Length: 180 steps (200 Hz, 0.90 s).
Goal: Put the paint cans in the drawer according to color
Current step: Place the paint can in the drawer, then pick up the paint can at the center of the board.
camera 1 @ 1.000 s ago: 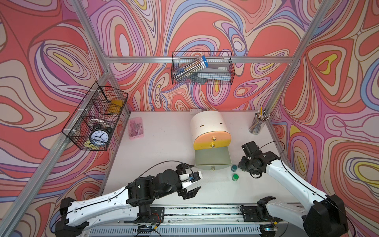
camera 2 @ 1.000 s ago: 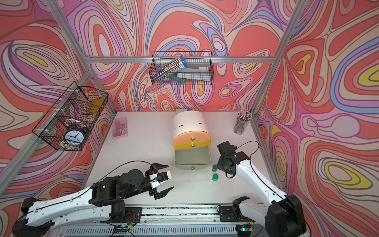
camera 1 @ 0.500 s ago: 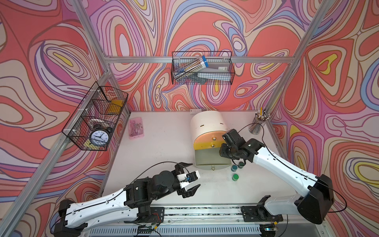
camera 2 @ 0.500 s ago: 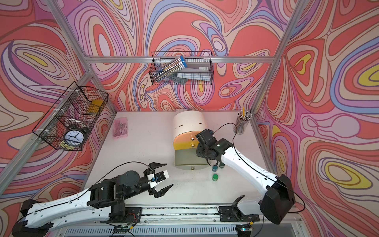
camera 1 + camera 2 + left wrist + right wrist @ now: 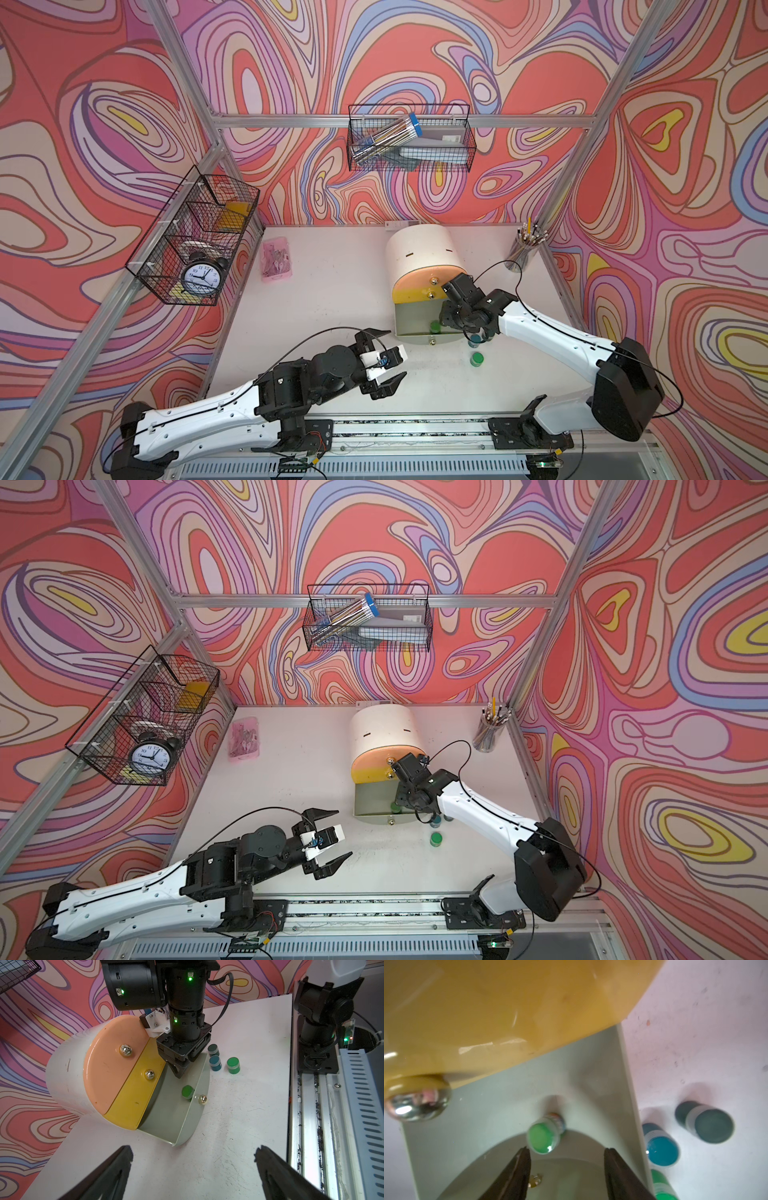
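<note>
Green can A (image 5: 188,1091) in open grey-green drawer (image 5: 166,1109) of chest (image 5: 419,249), by front wall; R pincer (image 5: 566,1150) over drawer, jaws apart, empty; on desk (image 5: 249,1105) just beside drawer, qty 3: dk teal can (image 5: 213,1049), blue can (image 5: 215,1062), green can B (image 5: 233,1064); L pincer (image 5: 193,1149) wide apart, empty, above desk.

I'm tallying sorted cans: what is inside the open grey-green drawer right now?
One green-lidded can is in the grey-green drawer, near its front wall. The drawer's rear, under the yellow drawer front, is hidden, so more cans there cannot be ruled out.
</note>
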Available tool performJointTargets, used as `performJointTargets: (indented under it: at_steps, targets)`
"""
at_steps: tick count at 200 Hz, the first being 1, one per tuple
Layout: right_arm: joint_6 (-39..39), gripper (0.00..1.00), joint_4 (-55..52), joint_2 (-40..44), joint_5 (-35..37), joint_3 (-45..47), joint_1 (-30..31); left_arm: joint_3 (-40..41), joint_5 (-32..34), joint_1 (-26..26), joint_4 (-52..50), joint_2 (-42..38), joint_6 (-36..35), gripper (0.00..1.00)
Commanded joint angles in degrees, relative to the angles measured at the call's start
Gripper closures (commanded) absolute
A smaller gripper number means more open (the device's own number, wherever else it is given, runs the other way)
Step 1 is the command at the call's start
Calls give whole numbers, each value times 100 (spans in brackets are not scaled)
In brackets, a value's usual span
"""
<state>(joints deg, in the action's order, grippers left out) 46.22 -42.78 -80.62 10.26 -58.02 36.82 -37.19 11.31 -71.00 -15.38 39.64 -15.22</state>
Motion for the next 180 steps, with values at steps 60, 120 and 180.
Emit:
performJointTargets:
  at_steps: [60,120,180]
  targets:
    - [138,43,-155,1553,831,1370,-1456,0,-41,-16,72,-39,-21,1]
    - [4,45,921,734,-111,1942,-2099,-16,-53,-17,-92,-9,-15,1]
    - [-75,48,1318,161,-141,1983,-2100,-34,-84,-14,-145,18,-21,1]
